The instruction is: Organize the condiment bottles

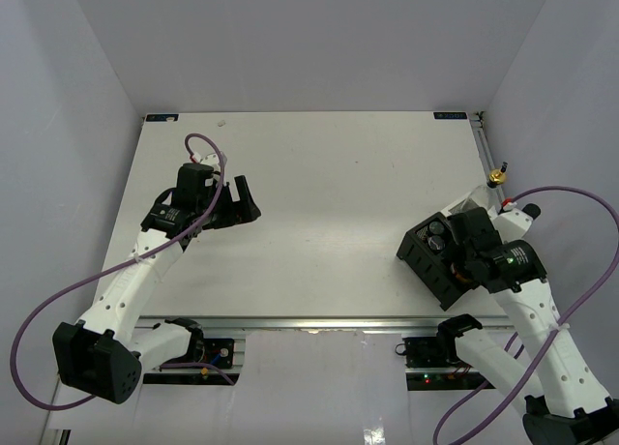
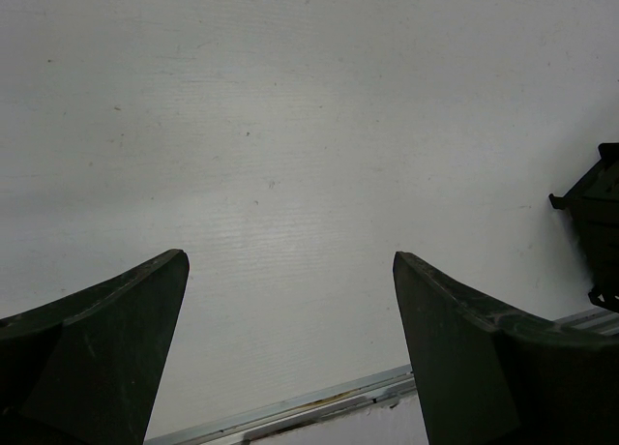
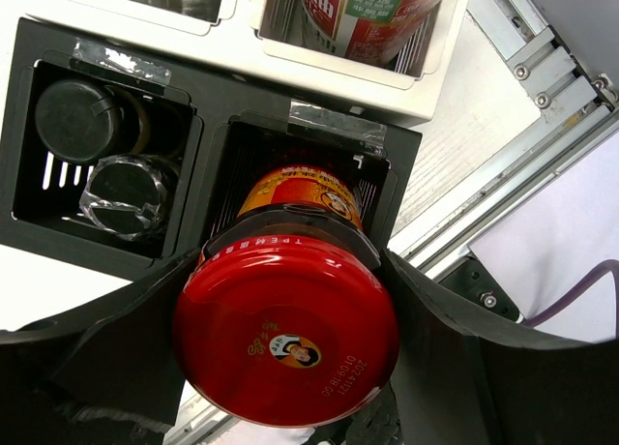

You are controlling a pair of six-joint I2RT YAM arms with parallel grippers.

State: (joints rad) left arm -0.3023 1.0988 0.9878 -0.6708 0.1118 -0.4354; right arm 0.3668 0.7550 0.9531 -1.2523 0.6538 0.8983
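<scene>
The right claw [image 3: 288,305] pinches the red-capped jar [image 3: 285,339] in the black box [image 3: 398,150]; it should let go next. The left claw [image 2: 288,271] is spread.

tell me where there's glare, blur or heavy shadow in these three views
Top external: even, diffuse light, only faint shadows on the table; the black box interior reads dark. Left wrist: the left fingers are dark, underexposed shapes; the tabletop is bright, no glare. Right wrist: sharp print and a mild sheen on the red-capped jar; the right fingers are dim.
</scene>
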